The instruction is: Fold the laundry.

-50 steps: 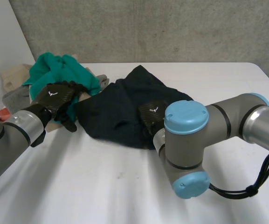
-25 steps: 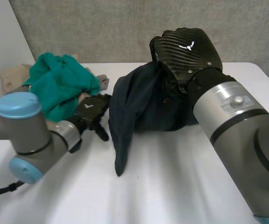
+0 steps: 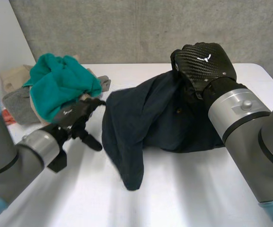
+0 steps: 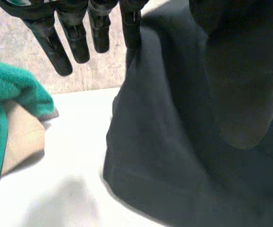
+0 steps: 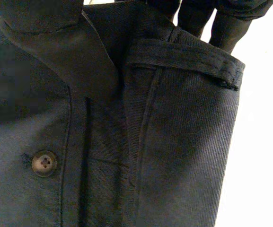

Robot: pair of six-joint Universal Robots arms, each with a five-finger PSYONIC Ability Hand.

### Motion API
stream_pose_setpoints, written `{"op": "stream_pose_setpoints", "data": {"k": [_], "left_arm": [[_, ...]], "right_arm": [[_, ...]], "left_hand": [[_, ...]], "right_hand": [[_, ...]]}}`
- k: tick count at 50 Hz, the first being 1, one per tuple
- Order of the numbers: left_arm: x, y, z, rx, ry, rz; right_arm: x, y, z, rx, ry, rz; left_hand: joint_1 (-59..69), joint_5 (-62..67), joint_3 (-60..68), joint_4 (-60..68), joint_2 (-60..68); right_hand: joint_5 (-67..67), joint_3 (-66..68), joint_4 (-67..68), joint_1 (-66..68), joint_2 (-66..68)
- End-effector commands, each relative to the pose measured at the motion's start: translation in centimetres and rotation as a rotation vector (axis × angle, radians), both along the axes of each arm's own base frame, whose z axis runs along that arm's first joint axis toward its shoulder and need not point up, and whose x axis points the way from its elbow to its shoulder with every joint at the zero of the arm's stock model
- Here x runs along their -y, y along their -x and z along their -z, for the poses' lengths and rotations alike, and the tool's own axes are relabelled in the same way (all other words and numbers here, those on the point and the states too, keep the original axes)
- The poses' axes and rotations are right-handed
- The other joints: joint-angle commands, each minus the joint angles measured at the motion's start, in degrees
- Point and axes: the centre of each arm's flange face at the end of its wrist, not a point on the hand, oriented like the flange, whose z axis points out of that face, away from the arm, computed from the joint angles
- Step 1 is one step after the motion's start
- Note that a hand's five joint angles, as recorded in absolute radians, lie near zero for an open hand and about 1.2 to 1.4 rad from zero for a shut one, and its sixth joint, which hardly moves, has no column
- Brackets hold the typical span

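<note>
My right hand [image 3: 201,60] is raised above the table's back right, with its fingers curled on the waistband of a dark navy garment [image 3: 155,118]. The garment hangs from that hand and trails down to the white table [image 3: 198,189], its lowest tip near the middle. In the right wrist view the garment's waistband [image 5: 127,118] shows a button [image 5: 45,163] and a belt loop [image 5: 183,54], with my fingers [image 5: 226,28] behind it. My left hand [image 3: 74,116] is open, fingers straight [image 4: 65,42], just beside the garment's left edge [image 4: 174,142] and holding nothing.
A laundry pile lies at the back left: a teal cloth [image 3: 60,85] on top, with beige [image 3: 13,75] and grey [image 3: 18,101] pieces under it. The teal cloth [image 4: 4,94] and beige piece [image 4: 22,137] lie close beside my left hand. A concrete wall stands behind the table.
My right hand has closed on the dark garment, lifted it off the table and carried it rightward. My left hand has left the teal pile and moved toward the garment's left edge.
</note>
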Motion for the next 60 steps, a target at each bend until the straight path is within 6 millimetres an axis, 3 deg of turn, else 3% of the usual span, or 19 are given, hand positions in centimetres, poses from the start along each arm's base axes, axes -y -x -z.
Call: {"op": "stream_pose_setpoints", "data": {"k": [1, 5, 9, 16, 24, 26, 28, 29, 30, 32, 34, 36, 40, 44, 49, 52, 56, 58, 60], "left_arm": [[-5.7, 0.4, 1.9, 0.005, -0.170, 0.072], [-7.1, 1.3, 3.2, 0.000, -0.239, 0.099], [-7.1, 1.5, 4.1, 0.007, -0.284, 0.101], [-6.8, 1.8, 4.4, 0.002, -0.283, 0.105], [-6.4, 4.7, 5.7, -0.046, -0.288, 0.162], [-6.1, 5.5, 6.4, -0.039, -0.285, 0.169], [-5.5, 5.8, 6.7, -0.033, -0.280, 0.156], [-5.0, 5.9, 6.6, -0.028, -0.268, 0.133], [-4.8, 5.9, 6.6, -0.025, -0.259, 0.120], [-4.2, 5.7, 5.8, -0.026, -0.229, 0.087], [-3.6, 5.3, 3.1, -0.047, -0.147, 0.051], [-3.7, 4.3, -0.6, -0.072, -0.052, 0.029], [-4.6, 2.8, -5.8, -0.066, 0.115, 0.030], [-6.1, 1.9, -7.8, 0.025, 0.207, 0.054], [-6.2, 2.1, -5.5, 0.180, 0.186, 0.101], [-5.2, 3.1, -2.2, 0.302, 0.142, 0.141], [-3.3, 5.2, 0.0, 0.388, 0.159, 0.195], [-1.8, 6.2, 0.0, 0.398, 0.190, 0.194], [0.5, 7.9, -1.2, 0.385, 0.268, 0.171]], "right_arm": [[-0.1, -0.3, 0.3, -0.004, -0.008, -0.009], [-0.1, -0.4, 0.4, -0.006, -0.011, -0.007], [-0.1, -0.3, 0.6, -0.009, -0.014, -0.005], [-0.2, -0.2, 1.1, -0.018, -0.028, -0.005], [-0.3, -0.2, 1.4, -0.026, -0.036, -0.007], [-0.3, -0.2, 1.3, -0.024, -0.034, -0.004], [-0.2, 0.0, 1.2, -0.025, -0.031, 0.004], [-0.1, 0.0, 1.1, -0.026, -0.027, 0.007], [0.0, 0.1, 1.1, -0.028, -0.024, 0.010], [0.0, 0.3, 0.8, -0.043, -0.024, 0.009], [0.0, 0.6, 0.9, -0.076, -0.028, 0.014], [0.0, 1.8, 0.9, -0.193, -0.038, 0.040], [0.5, 4.8, 0.7, -0.425, -0.040, 0.099], [0.5, 6.8, 1.7, -0.622, -0.100, 0.115], [-0.9, 7.8, 3.7, -0.773, -0.212, 0.047], [-1.1, 7.9, 4.5, -0.786, -0.248, 0.026], [0.4, 6.9, 6.5, -0.785, -0.273, -0.009], [2.5, 5.8, 7.2, -0.756, -0.230, 0.009], [4.3, 5.1, 6.9, -0.710, -0.178, 0.045]], "left_hand": [[7.9, 8.2, 8.2, 9.0, 8.4], [7.9, 8.2, 8.2, 9.0, 8.4], [18.1, 18.4, 18.5, 19.2, 18.6], [18.6, 19.0, 19.0, 19.8, 19.2], [18.1, 18.4, 18.5, 19.3, 18.7], [25.6, 26.0, 26.0, 26.8, 26.2], [47.1, 47.4, 47.5, 48.3, 47.7], [66.4, 66.7, 66.7, 67.5, 66.9], [66.5, 66.9, 66.9, 67.7, 67.1], [66.5, 66.9, 66.9, 67.7, 67.1], [66.5, 66.9, 66.9, 67.7, 67.1], [66.5, 66.9, 66.9, 67.7, 67.1], [66.5, 66.9, 66.9, 67.7, 67.1], [66.5, 66.9, 66.9, 67.7, 67.1], [66.5, 66.9, 66.9, 67.7, 67.1], [66.5, 66.9, 66.9, 67.7, 67.1], [66.5, 66.9, 66.9, 67.7, 67.1], [66.5, 66.9, 66.9, 67.7, 67.1], [66.5, 66.9, 66.9, 67.7, 67.1]], "right_hand": [[12.9, 12.0, 11.5, 16.9, 12.6], [12.9, 12.0, 11.5, 16.9, 12.6], [12.9, 12.0, 11.5, 16.9, 12.6], [12.9, 12.0, 11.5, 16.9, 12.6], [12.9, 12.0, 11.5, 16.9, 12.6], [12.9, 12.0, 11.5, 16.9, 12.6], [12.9, 12.0, 11.5, 16.9, 12.6], [12.9, 12.0, 11.5, 16.9, 12.6], [12.9, 12.0, 11.5, 16.9, 12.6], [12.9, 12.0, 11.5, 16.9, 12.6], [12.9, 12.0, 11.5, 16.9, 12.6], [12.9, 12.0, 11.5, 16.9, 12.6], [12.9, 12.0, 11.5, 16.9, 12.6], [12.9, 12.0, 11.5, 16.9, 12.6], [12.9, 12.0, 11.5, 16.9, 12.6], [12.9, 12.0, 11.5, 16.9, 12.6], [12.9, 12.0, 11.5, 16.9, 12.6], [12.9, 12.0, 11.5, 16.9, 12.6], [12.9, 12.0, 11.5, 16.9, 12.6]]}}
